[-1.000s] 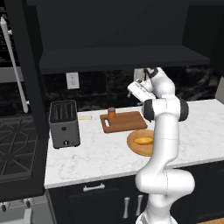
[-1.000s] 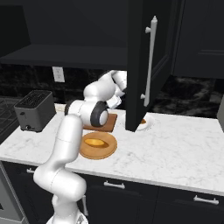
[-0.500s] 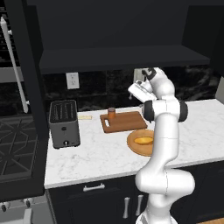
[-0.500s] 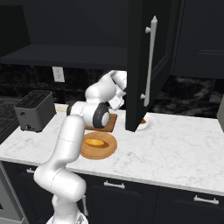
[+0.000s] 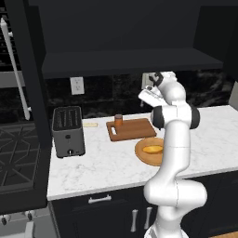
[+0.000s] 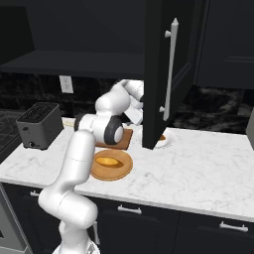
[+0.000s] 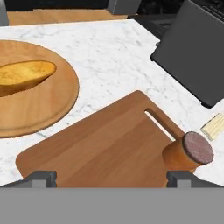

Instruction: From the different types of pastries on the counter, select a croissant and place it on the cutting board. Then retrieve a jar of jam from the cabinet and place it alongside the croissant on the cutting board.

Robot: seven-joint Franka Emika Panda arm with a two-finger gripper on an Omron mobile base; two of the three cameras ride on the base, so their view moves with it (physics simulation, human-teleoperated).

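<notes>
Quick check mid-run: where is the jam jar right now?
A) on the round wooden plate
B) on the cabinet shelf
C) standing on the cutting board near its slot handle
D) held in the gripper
C: the jam jar stands upright on the cutting board beside its slot handle, and no fingers are closed on it.

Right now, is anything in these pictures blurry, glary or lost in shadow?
Hand view: sharp and evenly lit, the jar of jam and cutting board crisp. Left base view: the cabinet interior is nearly black. Right base view: the dark open cabinet door blocks what lies behind it.
</notes>
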